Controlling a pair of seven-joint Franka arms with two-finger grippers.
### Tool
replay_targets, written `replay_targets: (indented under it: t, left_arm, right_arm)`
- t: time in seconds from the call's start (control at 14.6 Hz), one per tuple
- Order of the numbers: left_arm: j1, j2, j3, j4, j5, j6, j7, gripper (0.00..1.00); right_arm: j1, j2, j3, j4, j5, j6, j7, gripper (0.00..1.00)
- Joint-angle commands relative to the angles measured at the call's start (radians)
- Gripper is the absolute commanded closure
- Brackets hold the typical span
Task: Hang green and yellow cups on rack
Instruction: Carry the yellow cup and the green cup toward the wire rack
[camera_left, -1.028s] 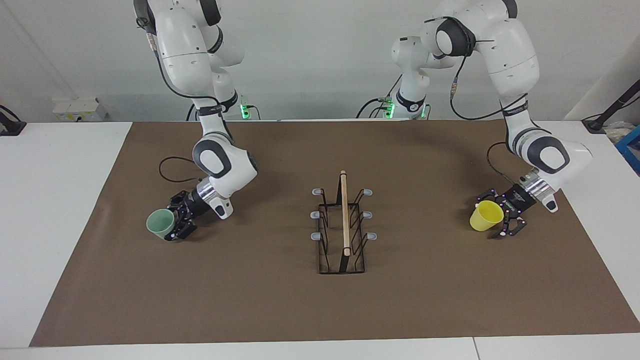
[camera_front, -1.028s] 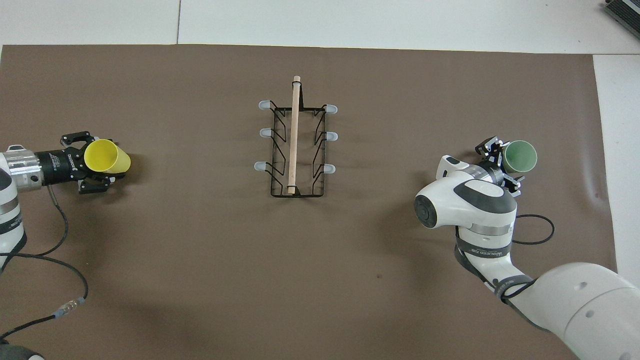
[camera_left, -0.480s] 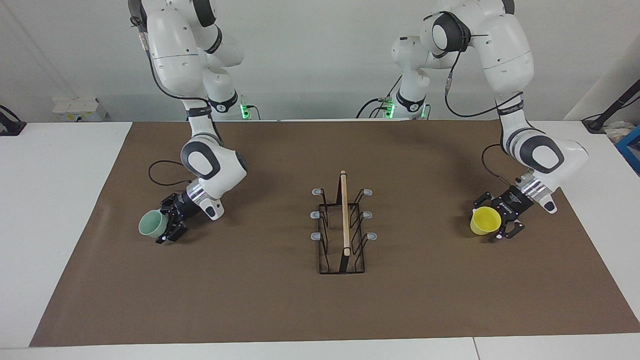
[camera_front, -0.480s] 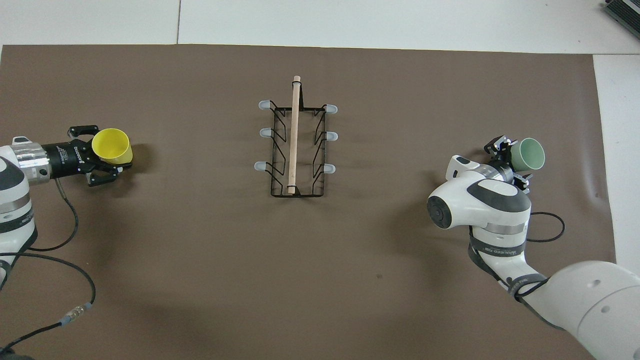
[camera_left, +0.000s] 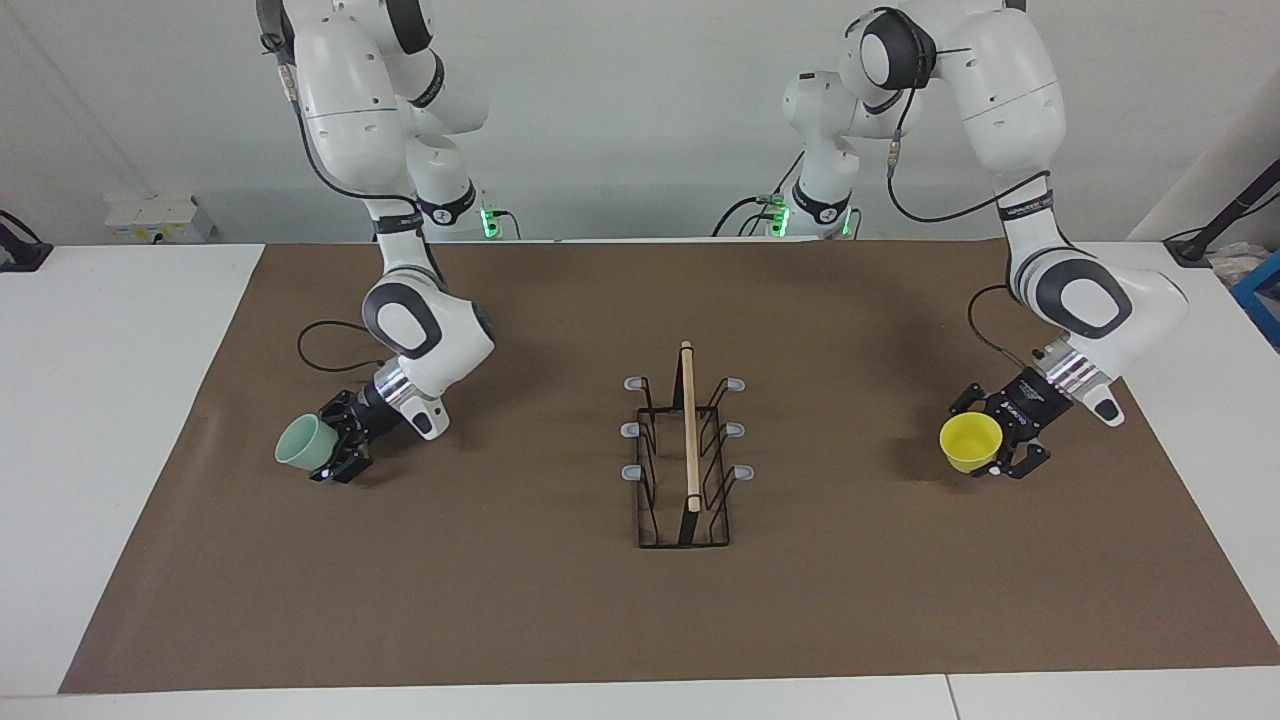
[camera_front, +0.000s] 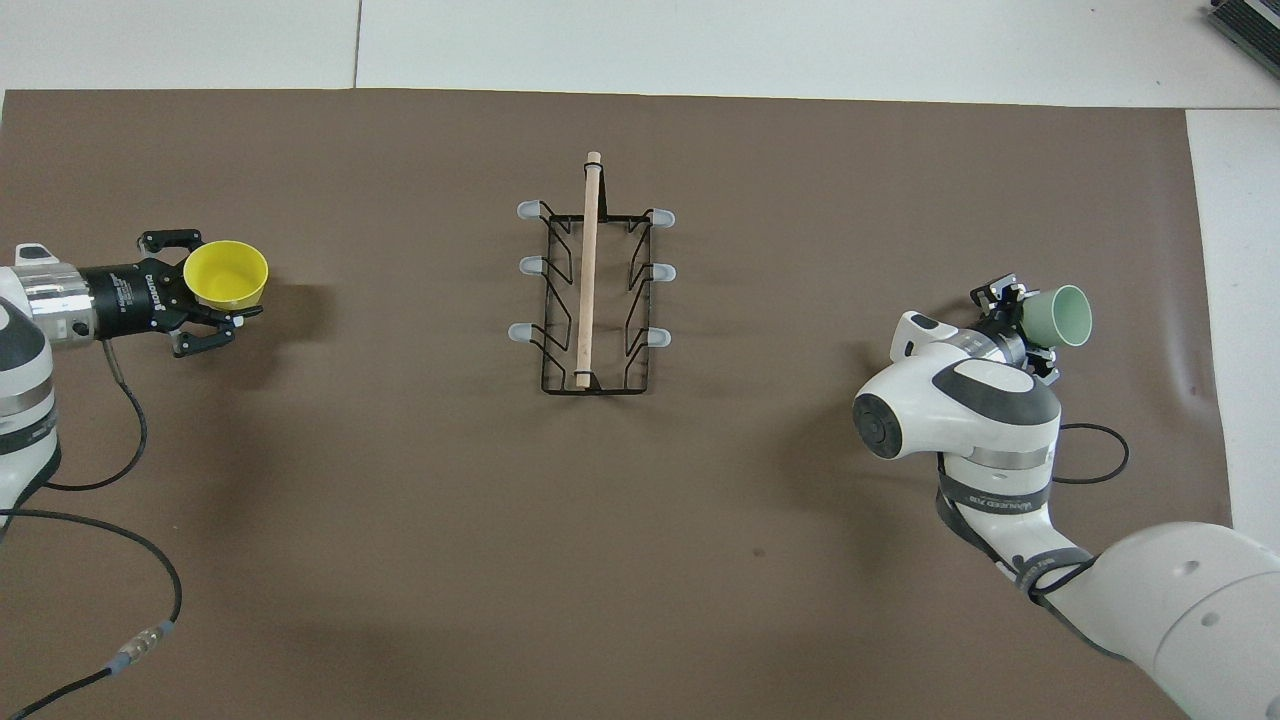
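Observation:
The black wire rack (camera_left: 688, 455) with a wooden rod on top stands at the middle of the brown mat; it also shows in the overhead view (camera_front: 590, 290). All its grey-tipped prongs are bare. My left gripper (camera_left: 988, 442) (camera_front: 208, 290) is shut on the yellow cup (camera_left: 970, 440) (camera_front: 226, 275), held a little above the mat toward the left arm's end, mouth tilted upward. My right gripper (camera_left: 337, 446) (camera_front: 1027, 320) is shut on the pale green cup (camera_left: 303, 443) (camera_front: 1058, 316), held low over the mat toward the right arm's end, mouth pointing away from the rack.
The brown mat (camera_left: 520, 600) covers most of the white table. Black cables trail from both wrists onto the mat (camera_left: 330, 340) (camera_front: 100, 520). The right arm's wrist (camera_front: 950, 410) hangs over the mat beside the green cup.
The left gripper has turned with its cup. The yellow cup's mouth has swung upward. The green cup has shifted away from the rack toward the right arm's end of the mat.

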Motion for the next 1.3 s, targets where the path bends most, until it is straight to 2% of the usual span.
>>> replay_targets:
  t: [0.0, 0.14, 0.34, 0.75, 0.89, 1.03, 1.23]
  left_arm:
    - [-0.018, -0.063, -0.007, 0.017, 0.119, 0.023, -0.003, 1.0]
    - [-0.018, -0.08, -0.051, 0.068, 0.271, 0.023, -0.008, 1.0]
    - [-0.009, -0.135, -0.142, 0.085, 0.474, 0.025, 0.0, 1.0]
    - [-0.005, -0.238, -0.283, 0.08, 0.833, 0.026, -0.06, 1.0]
    - [-0.005, -0.264, -0.337, 0.075, 0.942, 0.023, -0.092, 1.0]
    - [-0.003, -0.275, -0.383, 0.071, 1.037, 0.023, -0.124, 1.0]
    - [-0.003, -0.277, -0.467, 0.069, 1.215, 0.04, -0.242, 1.0]
  right_arm:
    - [-0.01, -0.063, 0.008, -0.004, 0.139, 0.026, -0.028, 0.99]
    - [-0.018, -0.1, 0.01, 0.002, 0.262, 0.084, -0.108, 1.0]
    - [-0.004, -0.169, 0.014, 0.001, 0.447, 0.087, -0.167, 1.0]
    - [-0.003, -0.289, 0.124, 0.018, 0.843, 0.064, -0.223, 0.99]
    - [-0.004, -0.304, 0.183, 0.062, 0.982, 0.008, -0.224, 0.99]
    - [-0.003, -0.325, 0.192, 0.084, 1.122, -0.008, -0.221, 0.99]
    - [-0.003, -0.339, 0.21, 0.12, 1.215, -0.011, -0.22, 0.99]
